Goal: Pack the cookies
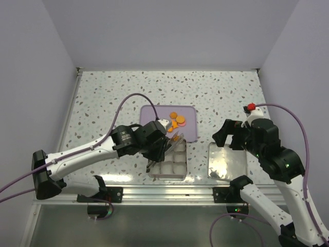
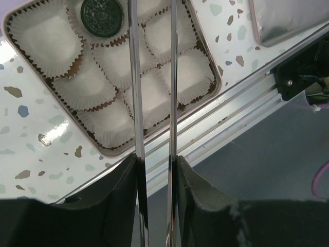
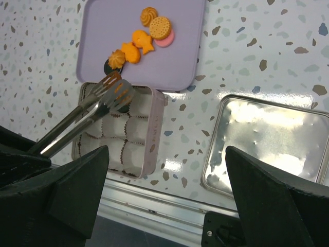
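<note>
1. Left gripper (image 2: pixel 157 175): pressed shut on the handles of metal tongs (image 3: pixel 87 116), blades nearly together, tips above the far edge of the tin (image 3: pixel 157 123).
2. Tin: white paper cups (image 2: pixel 51 36) in rows of three; one dark cookie (image 2: pixel 101 17) seated in a far cup, every other cup in view bare.
3. Orange cookies: still on the tray, none pinched at the tong tips.
4. Lilac tray (image 3: pixel 103 31), just beyond the tin: unpacked cookies (image 3: pixel 143 41), mostly orange, one pinkish, one dark.
5. Lid (image 3: pixel 267 149): inside up, well right of the tin, not fitted.
6. Right gripper (image 3: pixel 167 152): spread wide, holding nothing.
7. Judged progress: early; one packed, most left.
</note>
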Motion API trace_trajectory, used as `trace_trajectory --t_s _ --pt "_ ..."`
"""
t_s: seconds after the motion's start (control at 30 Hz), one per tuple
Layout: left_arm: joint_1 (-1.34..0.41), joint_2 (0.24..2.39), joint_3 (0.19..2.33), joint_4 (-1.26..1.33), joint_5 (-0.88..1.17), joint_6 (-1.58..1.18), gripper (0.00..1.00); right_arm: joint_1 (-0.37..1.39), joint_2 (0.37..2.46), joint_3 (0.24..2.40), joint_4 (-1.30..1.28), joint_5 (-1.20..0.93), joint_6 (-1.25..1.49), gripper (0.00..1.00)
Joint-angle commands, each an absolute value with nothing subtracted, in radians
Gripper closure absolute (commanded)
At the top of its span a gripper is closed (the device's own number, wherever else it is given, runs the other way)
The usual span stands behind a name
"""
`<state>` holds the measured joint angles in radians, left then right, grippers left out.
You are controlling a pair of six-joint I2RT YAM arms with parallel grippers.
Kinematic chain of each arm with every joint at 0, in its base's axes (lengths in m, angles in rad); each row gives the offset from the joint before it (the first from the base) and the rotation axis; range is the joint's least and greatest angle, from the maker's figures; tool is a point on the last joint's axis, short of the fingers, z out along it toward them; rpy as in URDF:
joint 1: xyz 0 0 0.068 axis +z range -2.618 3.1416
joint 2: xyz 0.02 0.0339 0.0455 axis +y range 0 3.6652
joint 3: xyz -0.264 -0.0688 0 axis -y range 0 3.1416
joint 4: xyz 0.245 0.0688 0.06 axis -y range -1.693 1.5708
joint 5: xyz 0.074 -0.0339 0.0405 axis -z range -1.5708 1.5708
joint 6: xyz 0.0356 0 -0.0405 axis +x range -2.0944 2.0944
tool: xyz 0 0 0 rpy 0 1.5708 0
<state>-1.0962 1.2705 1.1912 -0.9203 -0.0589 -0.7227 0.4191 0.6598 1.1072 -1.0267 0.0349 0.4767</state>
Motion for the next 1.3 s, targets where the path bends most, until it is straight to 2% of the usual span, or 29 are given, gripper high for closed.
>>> trace_trajectory --t_s 0.0,0.23,0.37,0.77,1.27 --pt "-1.12 1.244 1.172 -0.858 -0.072 -0.768 0.85 0.422 0.65 1.101 -1.029 0.04 0.5 0.01" --pt "-1.129 1.239 1.155 -0.858 -0.078 -0.779 0.78 0.422 0.635 1.088 -1.034 0.044 0.509 0.01" --pt "-1.131 1.241 1.134 -0.835 -0.068 -0.778 0.68 0.422 0.626 1.077 -1.042 0.044 0.509 0.01" --pt "-1.132 1.243 1.129 -0.822 -0.081 -0.781 0.53 0.422 0.627 1.066 -1.032 0.048 0.512 0.01" --pt "-1.131 1.247 1.25 -0.911 -0.152 -0.772 0.52 0.422 0.643 1.058 -1.011 0.054 0.512 0.01"
